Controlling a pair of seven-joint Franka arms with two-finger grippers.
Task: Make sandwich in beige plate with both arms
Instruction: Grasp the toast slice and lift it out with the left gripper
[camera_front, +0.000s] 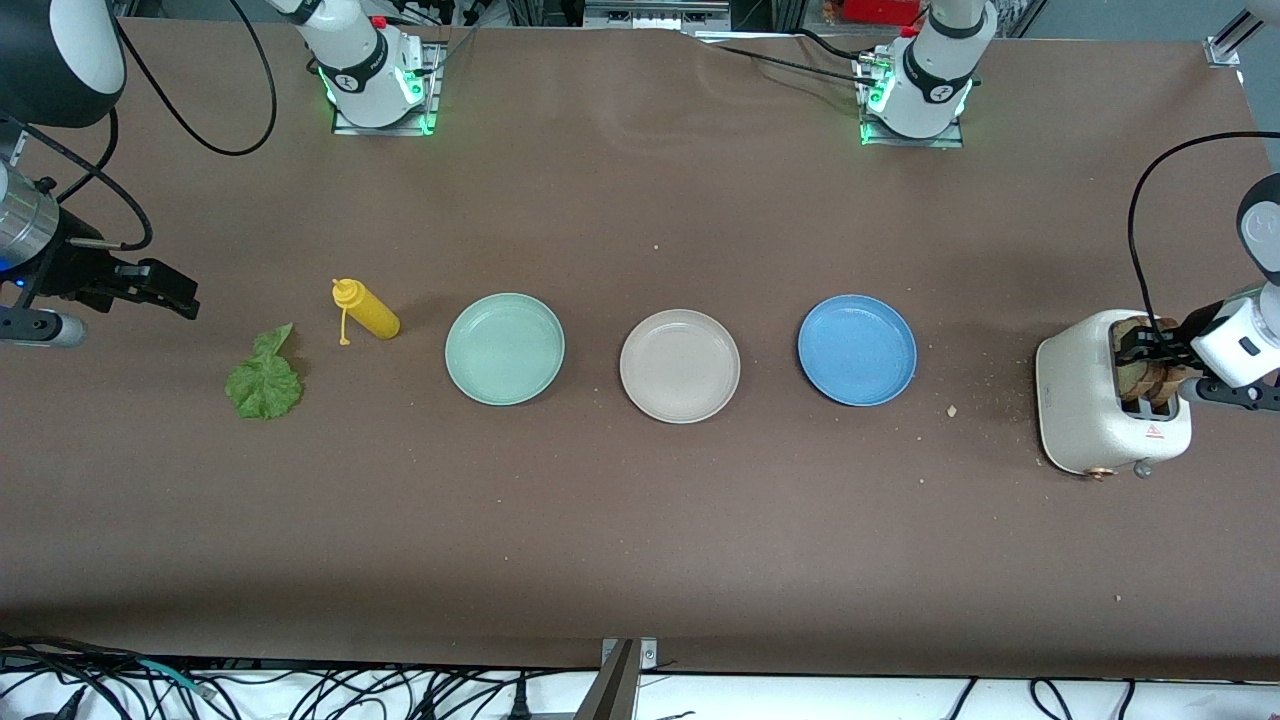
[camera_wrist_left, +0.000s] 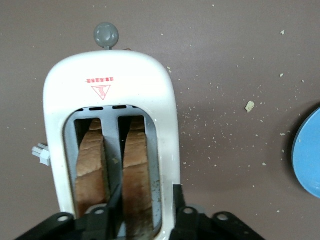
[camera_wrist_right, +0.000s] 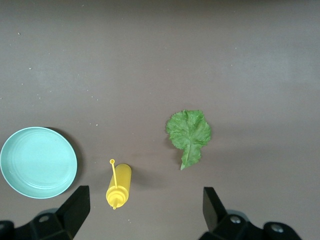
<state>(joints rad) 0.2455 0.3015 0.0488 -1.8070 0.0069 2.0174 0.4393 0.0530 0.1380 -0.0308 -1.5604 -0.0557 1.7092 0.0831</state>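
Toast slice (camera_wrist_left: 137, 175) between left gripper (camera_wrist_left: 142, 212) fingers.

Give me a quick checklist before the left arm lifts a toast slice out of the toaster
1. Left gripper at the toaster slots, fingers straddling one toast slice: ok.
2. Firm grip on that slice: cannot tell, the contact is at the edge of the left wrist view.
3. Second toast slice standing in its own slot: ok.
4. Beige plate bare and ready, between the mint green plate and the blue plate: ok.
5. Right gripper open, waiting above the table at its own end, away from the plates: ok.
6. Lettuce leaf flat on the table beside the yellow squeeze bottle: ok.
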